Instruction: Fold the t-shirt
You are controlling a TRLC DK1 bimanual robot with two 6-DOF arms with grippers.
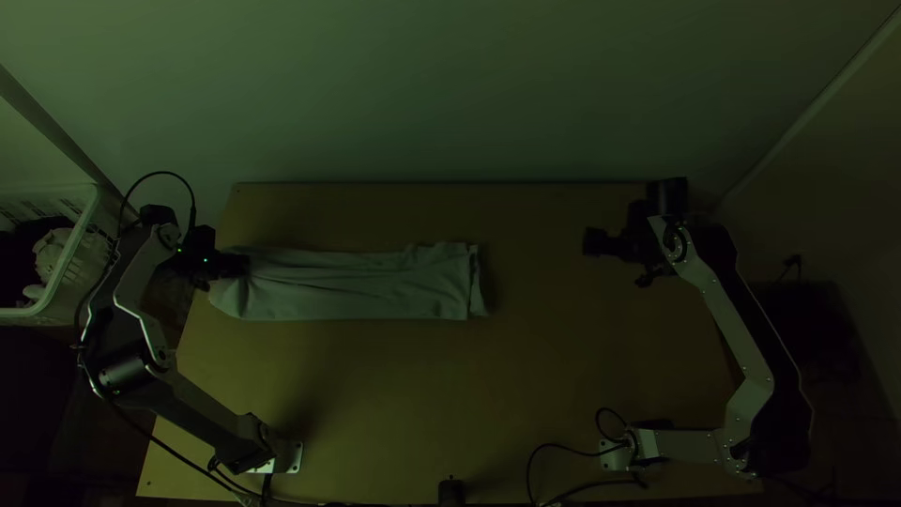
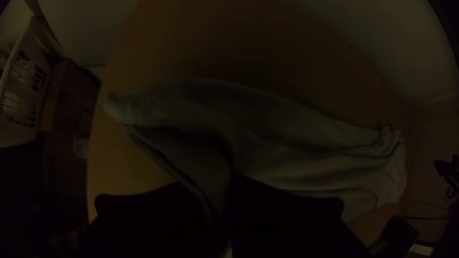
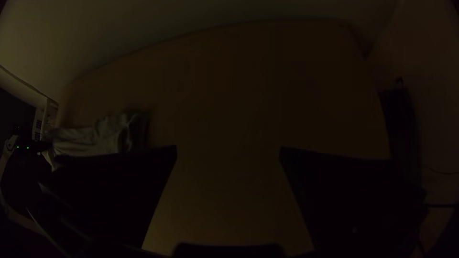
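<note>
Taking the table's middle as our clock centre, we find a white plastic basket (image 1: 80, 239) off the table between nine and ten o'clock, with pale bundled things (image 1: 52, 253) inside. At ten o'clock, near the table's side edge, we have the left gripper (image 1: 246, 264) over the outer end of the t-shirt (image 1: 361, 286). In the left wrist view, we see its fingers (image 2: 143, 210) closed on a raised fold of the cloth.

The t-shirt lies on the wooden table (image 1: 394, 404) as a long, narrow, creased strip, running from ten o'clock to just about twelve. We see its inner end crumpled into small folds, and a loose, rounded part spreading around the gripped end.

At two o'clock we find the right gripper (image 1: 591, 241), well apart from the t-shirt. In the right wrist view, its fingers (image 3: 344, 191) stand wide open, and we see bare tabletop between them.
</note>
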